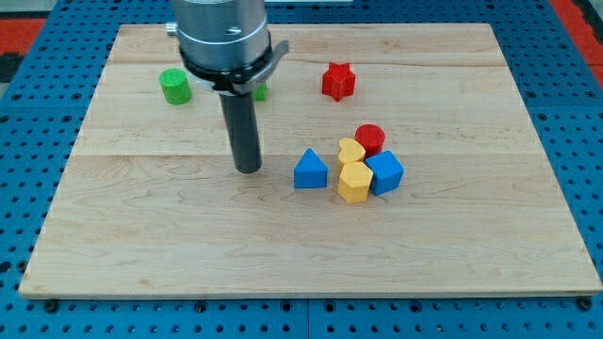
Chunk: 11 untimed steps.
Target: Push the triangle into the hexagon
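Note:
A blue triangle [310, 170] lies on the wooden board [188, 245] right of centre. Just to its right sits a yellow hexagon [354, 183], a small gap from the triangle. A yellow heart [350, 152] rests above the hexagon, a red cylinder [370, 138] above that, and a blue cube [385, 172] touches the hexagon's right side. My tip [248, 169] stands on the board to the left of the triangle, about one block's width away, at nearly the same height in the view.
A green cylinder [174, 86] sits at the upper left. Another green block [257, 91] is mostly hidden behind the arm. A red star [338, 81] lies at the upper middle. The board rests on a blue pegboard [584, 113].

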Motion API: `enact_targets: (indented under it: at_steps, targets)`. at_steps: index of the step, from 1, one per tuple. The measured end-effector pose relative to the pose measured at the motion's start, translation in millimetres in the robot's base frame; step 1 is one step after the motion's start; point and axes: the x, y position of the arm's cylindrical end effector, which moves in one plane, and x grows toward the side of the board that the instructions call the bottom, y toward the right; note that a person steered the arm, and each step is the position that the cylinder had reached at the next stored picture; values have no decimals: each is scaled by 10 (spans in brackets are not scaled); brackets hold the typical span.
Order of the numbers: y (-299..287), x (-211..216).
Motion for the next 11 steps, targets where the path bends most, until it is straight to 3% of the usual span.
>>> enact_targets:
  at_steps: [4, 7, 11]
  targets:
    - [432, 182]
    - [487, -202]
    - [378, -67]
